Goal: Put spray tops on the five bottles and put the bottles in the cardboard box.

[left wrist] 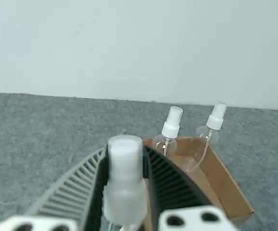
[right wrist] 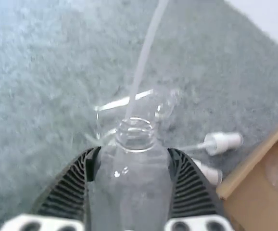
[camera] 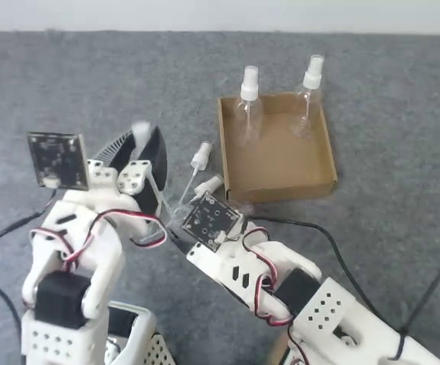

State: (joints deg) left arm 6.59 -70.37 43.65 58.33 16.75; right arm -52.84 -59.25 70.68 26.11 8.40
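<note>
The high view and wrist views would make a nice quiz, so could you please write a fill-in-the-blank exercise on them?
1. The cardboard box holds ___ capped bottles.
2. The left gripper is shut on a ___.
3. Its tube reaches the neck of the ___ held by the right gripper.
4. Beside the box, ___ loose spray tops lie on the carpet.
Missing words: two; spray top; bottle; two.
</note>
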